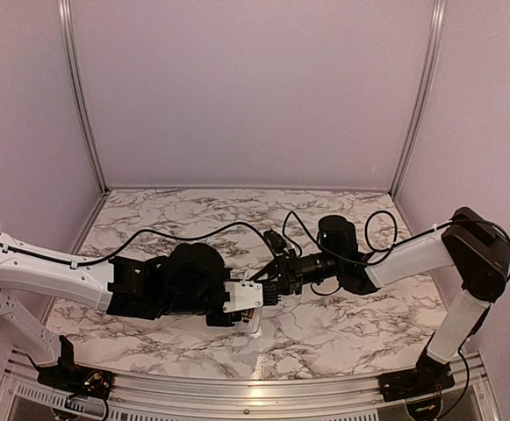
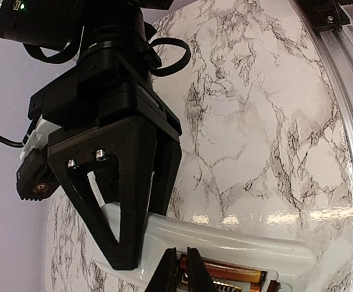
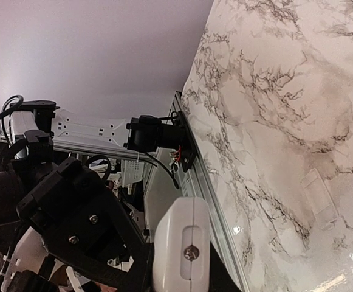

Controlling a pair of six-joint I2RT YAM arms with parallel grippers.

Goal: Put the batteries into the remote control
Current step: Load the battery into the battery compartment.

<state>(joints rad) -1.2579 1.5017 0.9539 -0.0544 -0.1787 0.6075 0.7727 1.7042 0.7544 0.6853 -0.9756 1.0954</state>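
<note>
The white remote control [image 2: 237, 246] is held above the marble table with its open battery recess facing up. Its far end is clamped by my right gripper [image 1: 270, 289], whose black fingers [image 2: 124, 201] reach down over it. In the right wrist view the remote's end [image 3: 182, 243] shows end-on between those fingers. The coppery-orange batteries [image 2: 240, 274] lie side by side in the recess. The tips of my left gripper [image 2: 185, 274] are shut, with only a thin slit between them. They press down at the batteries' far end and hold nothing.
A small clear rectangular piece [image 3: 319, 198] lies flat on the marble table [image 1: 325, 333]. The aluminium frame rail [image 2: 346, 91] runs along the table's near edge. Lilac walls close the back and sides. Cables loop over the right arm's wrist [image 1: 338, 241].
</note>
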